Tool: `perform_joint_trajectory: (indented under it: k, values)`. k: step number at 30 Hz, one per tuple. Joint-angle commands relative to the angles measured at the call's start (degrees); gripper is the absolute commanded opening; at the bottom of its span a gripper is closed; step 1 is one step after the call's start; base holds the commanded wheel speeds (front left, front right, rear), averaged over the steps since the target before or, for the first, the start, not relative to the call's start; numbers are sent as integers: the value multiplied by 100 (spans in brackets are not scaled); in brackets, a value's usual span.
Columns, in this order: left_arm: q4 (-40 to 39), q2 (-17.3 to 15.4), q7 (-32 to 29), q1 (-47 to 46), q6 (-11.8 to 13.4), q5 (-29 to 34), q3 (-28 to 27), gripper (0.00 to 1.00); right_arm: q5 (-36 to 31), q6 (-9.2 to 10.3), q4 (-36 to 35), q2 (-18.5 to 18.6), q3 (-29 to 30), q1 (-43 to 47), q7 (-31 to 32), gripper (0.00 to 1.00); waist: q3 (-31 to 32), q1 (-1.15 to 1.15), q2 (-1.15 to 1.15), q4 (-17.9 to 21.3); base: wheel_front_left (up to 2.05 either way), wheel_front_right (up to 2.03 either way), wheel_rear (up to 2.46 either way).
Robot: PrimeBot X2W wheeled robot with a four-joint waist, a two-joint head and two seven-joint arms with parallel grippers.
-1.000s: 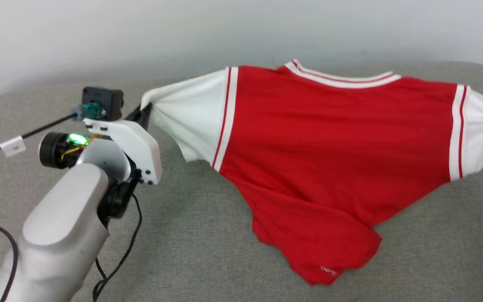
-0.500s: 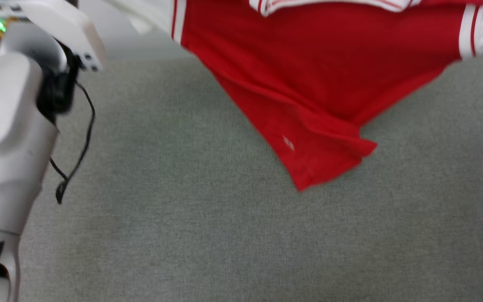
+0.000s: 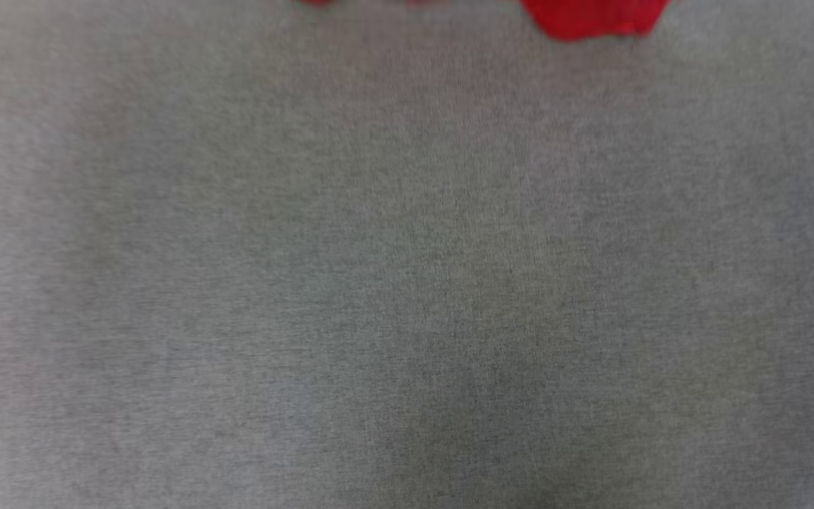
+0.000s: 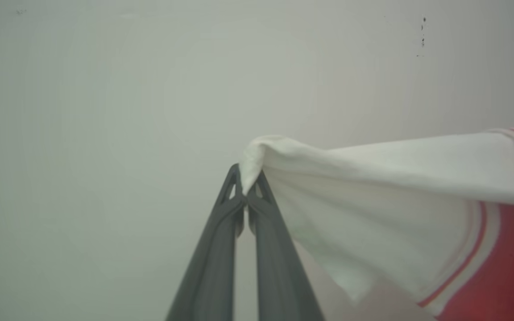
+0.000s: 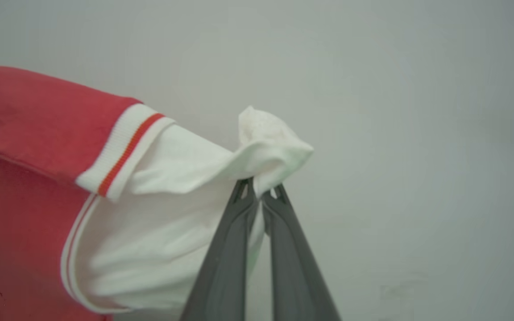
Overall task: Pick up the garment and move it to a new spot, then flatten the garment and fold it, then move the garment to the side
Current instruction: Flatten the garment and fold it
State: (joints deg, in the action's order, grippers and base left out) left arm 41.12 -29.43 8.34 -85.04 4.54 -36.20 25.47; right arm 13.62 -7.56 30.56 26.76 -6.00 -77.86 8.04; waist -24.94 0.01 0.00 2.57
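Between the two raised arms the garment hangs stretched before a pale wall, above the grey surface; its red hem dips into the head view's top. On one white sleeve the left gripper has its jaws pinched shut at the very tip, and the right gripper nips the other sleeve likewise. Both holds look thin, so I judge the arms should travel together, level and taut without tugging, then lower the hem first. Its body is red, with red-and-white striped bands at the sleeve seams, and the cloth bunches at each pinch.
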Motion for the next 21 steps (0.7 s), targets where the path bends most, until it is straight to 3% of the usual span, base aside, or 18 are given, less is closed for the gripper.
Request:
perform_joint_trajectory:
  k: [1, 11, 21]
  values:
    - [72, -91, 87, -184, -6, 22, -57, 0, -67, 14, 115, -15, -41, -244, -170, 0, -323, -1, 0, 86, 0, 0, 0]
    - [30, -157, 247, -744, -73, 31, -118, 0, 93, 12, 601, -150, -548, -1206, -833, 0, -1110, -1, 0, 130, 0, 0, 0]
    - [125, -4, 367, -427, -83, -201, -211, 0, 442, 12, 1054, -374, -869, -1210, -1061, 0, -1603, -1, 0, 68, 0, 0, 0]
